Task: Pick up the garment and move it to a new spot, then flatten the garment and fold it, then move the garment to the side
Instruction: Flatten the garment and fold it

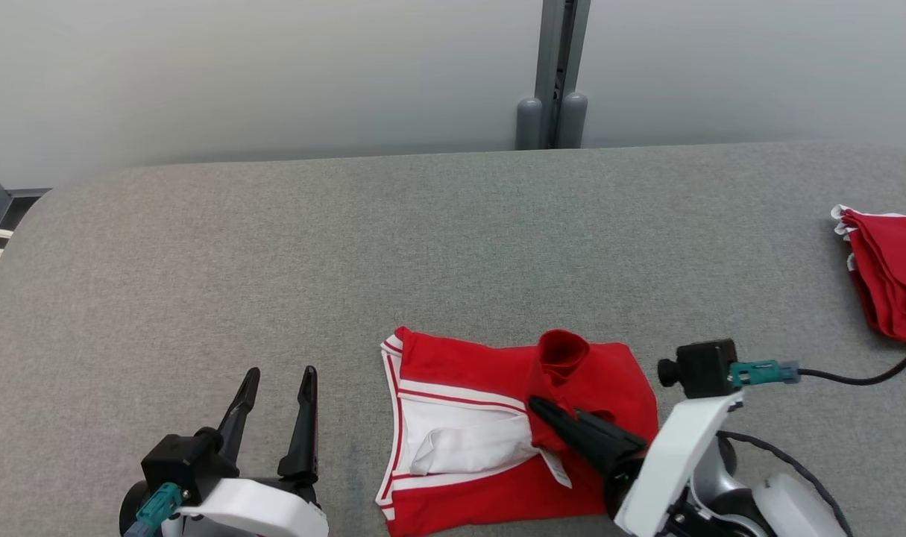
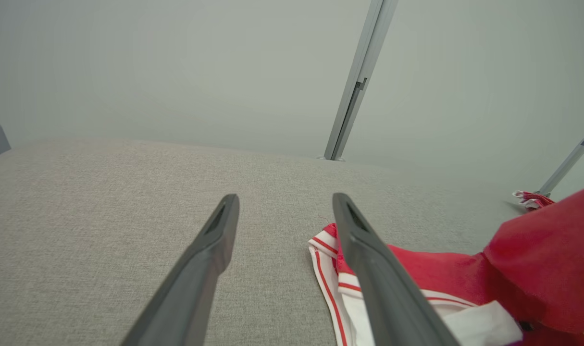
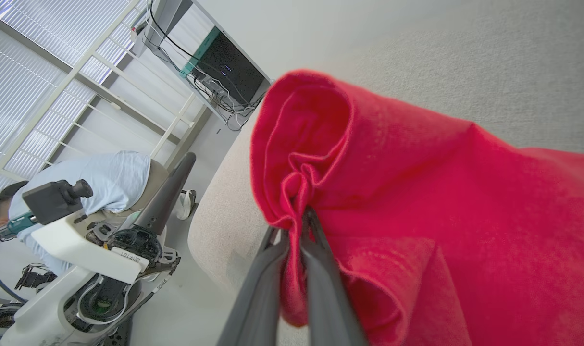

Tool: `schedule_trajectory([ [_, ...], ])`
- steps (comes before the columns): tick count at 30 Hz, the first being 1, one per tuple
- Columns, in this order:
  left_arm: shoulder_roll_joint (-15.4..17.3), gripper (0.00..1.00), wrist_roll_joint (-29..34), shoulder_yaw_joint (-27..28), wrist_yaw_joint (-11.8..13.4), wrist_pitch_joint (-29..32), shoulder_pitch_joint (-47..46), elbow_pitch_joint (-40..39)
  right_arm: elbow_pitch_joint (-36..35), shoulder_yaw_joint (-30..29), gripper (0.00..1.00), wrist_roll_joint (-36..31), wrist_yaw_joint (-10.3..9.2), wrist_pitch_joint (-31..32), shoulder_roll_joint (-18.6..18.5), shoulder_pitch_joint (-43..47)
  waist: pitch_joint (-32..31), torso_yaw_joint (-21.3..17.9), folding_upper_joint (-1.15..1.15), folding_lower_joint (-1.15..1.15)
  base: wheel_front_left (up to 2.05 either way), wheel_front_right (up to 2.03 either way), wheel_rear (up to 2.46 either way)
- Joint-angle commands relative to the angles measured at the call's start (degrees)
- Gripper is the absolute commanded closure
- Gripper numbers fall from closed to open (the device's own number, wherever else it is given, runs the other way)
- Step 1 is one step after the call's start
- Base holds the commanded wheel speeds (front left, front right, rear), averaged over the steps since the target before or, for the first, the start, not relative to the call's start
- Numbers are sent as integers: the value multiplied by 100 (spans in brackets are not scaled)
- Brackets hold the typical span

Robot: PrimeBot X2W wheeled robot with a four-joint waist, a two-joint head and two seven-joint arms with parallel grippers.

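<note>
In the head view, the garment (image 1: pixel 497 455) is lying at the lower middle of the frame on the grey table (image 1: pixel 423 246). It is red with white striped trim and is partly folded. The right gripper (image 1: pixel 536 404) is pointing in from the lower right, and its fingers are clenched on a raised red fold. The left gripper (image 1: pixel 281 371) is sitting at the lower left, released and holding nothing, near the garment but apart from it. A second red cloth (image 1: pixel 892 276) is lying at the right edge.

In the left wrist view, the two fingers are standing wide apart over bare table, and the striped hem is showing at the lower right.

In the right wrist view, the dark fingers are pinching a bunch of red fabric at the middle of the frame.

I am judging the cloth as light, soft and limp. It will sag and drag, so the thicker hem or a corner looks like the better place to hold. A small white tag (image 1: pixel 559 468) is showing, but I cannot read any writing on it.
</note>
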Motion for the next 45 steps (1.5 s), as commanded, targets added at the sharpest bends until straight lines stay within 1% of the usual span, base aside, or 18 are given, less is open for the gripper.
schedule_trajectory([
  [1, 1, 0, 29, 5, -26, -20, -131, 19, 81, 69, 100, 4, 4, -13, 99, -108, 12, 59, 0, 0, 0, 0, 0],
  [7, -50, 0, 50, -62, -69, -21, -224, 84, 662, 345, 100, -100, 4, -271, 487, -371, 31, 235, 0, 0, 0, 0, 0],
  [13, -109, 0, 73, -102, -104, -24, -295, 153, 1274, 485, 100, -103, 5, -631, 701, -668, 72, 369, 0, 0, 0, 0, 0],
  [20, -166, 0, 104, -107, -140, -29, -371, 209, 1949, 713, 100, -33, 5, -914, 832, -1028, 118, 476, 0, 0, 0, 0, 0],
  [26, -192, 0, 126, -111, -151, -30, -395, 242, 2416, 942, 100, -33, 5, -1078, 865, -1269, 140, 525, 0, 0, 0, 0, 0],
  [27, -197, 0, 132, -111, -150, -31, -403, 247, 2492, 1009, 97, -40, 5, -1110, 870, -1313, 143, 534, 0, 0, 0, 0, 0],
  [28, -203, 0, 135, -112, -156, -31, -411, 252, 2536, 1092, 86, -21, 5, -1164, 873, -1360, 145, 543, 0, 0, 0, 0, 0],
  [29, -211, 0, 135, -111, -164, -28, -418, 257, 2568, 1166, 62, 27, 5, -1220, 874, -1399, 146, 552, 0, 0, 0, 0, 0],
  [30, -215, 0, 137, -109, -173, -28, -423, 265, 2603, 1248, 20, 62, 5, -1274, 870, -1436, 145, 559, 0, 0, 0, 0, 0],
  [31, -223, 0, 141, -107, -178, -28, -428, 274, 2620, 1343, 0, 63, 5, -1329, 872, -1488, 146, 564, 0, 0, 0, 0, 0],
  [35, -255, 0, 155, -94, -194, -30, -418, 302, 2668, 1582, 0, 121, 5, -1532, 865, -1625, 132, 570, 0, 0, 0, 0, 0],
  [38, -272, 0, 171, -73, -192, -30, -388, 314, 2617, 1655, 0, 221, 5, -1640, 866, -1713, 113, 552, 0, 0, 0, 0, 0],
  [41, -287, 0, 193, -53, -184, -30, -359, 315, 2616, 1611, 0, 225, 5, -1761, 865, -1768, 96, 517, 0, 0, 0, 0, 0],
  [45, -304, 0, 200, -42, -192, -31, -332, 311, 2691, 1427, 0, -89, 5, -2050, 837, -1866, 74, 465, 0, 0, 0, 0, 0],
])
